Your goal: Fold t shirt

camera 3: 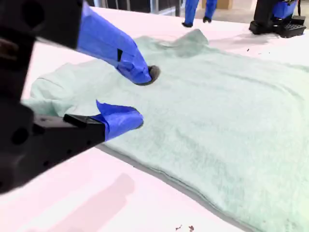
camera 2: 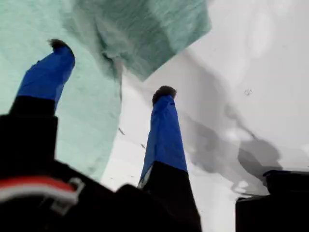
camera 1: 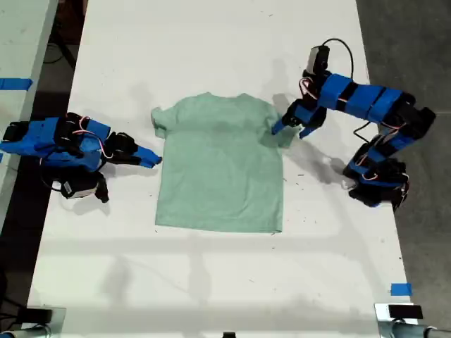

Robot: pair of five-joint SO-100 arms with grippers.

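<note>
You are looking at the t shirt [camera 1: 220, 169], pale mint-green, lying spread flat mid-table, collar pointing away, one sleeve rumpling.

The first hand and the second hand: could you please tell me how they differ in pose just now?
My first hand reaches down from a raised arm at the exterior view's right; my second hand lies low and level at its left. My first hand straddles the sleeve edge of the t shirt; my second hand points at the shirt's side edge, below the other sleeve. The first is open, the second mostly shut, both holding nothing.
</note>
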